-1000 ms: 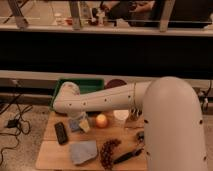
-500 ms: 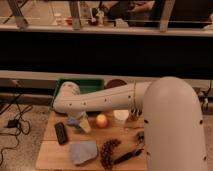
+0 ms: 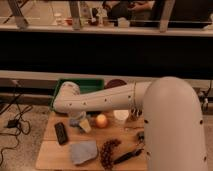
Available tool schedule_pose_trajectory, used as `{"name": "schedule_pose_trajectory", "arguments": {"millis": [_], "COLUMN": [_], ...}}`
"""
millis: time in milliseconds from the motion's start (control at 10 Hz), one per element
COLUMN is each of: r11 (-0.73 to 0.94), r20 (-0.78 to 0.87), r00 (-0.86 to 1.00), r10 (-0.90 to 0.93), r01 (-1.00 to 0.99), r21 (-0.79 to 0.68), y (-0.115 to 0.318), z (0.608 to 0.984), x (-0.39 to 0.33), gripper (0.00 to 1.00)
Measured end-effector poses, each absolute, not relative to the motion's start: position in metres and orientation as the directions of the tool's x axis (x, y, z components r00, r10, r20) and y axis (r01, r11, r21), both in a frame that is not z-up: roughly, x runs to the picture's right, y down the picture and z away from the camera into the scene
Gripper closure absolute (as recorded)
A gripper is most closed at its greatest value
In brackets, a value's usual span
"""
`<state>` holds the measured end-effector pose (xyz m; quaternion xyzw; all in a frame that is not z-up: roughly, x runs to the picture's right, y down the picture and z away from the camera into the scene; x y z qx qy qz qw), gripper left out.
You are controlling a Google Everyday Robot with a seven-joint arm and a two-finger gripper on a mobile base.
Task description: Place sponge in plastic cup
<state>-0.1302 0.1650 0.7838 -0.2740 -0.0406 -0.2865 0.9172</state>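
gripper (image 3: 76, 118), its grip state impossible to tell, hanging low over the table (image 3: 50, 155) left of the orange (image 3: 101, 120), the sponge not discernible; risk: descending blind, the wrist is hitting what lies beneath

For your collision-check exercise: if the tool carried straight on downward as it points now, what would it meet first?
Probably the table or something low on it, directly beneath the tool at the table's left; depth is unclear, so hedge.
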Motion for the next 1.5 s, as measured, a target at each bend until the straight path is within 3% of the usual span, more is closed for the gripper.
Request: {"name": "schedule_pose_trajectory", "arguments": {"millis": [900,1100,1500], "r11": [0.687,0.744,0.762], "r20": [0.229,0.231,0.229], "r00": [0.832,0.850,0.861], "r10": [-0.506,-0.473,-0.454], "r01": [0.549,0.526,0.508], "r21": [-0.476,-0.412,-0.402], "y": [0.165,0.143,0.137], "z": [0.783,0.760,0.755], "x": [-0.130,-0.137,-0.132], "gripper": [0.20,0.20,0.20]}}
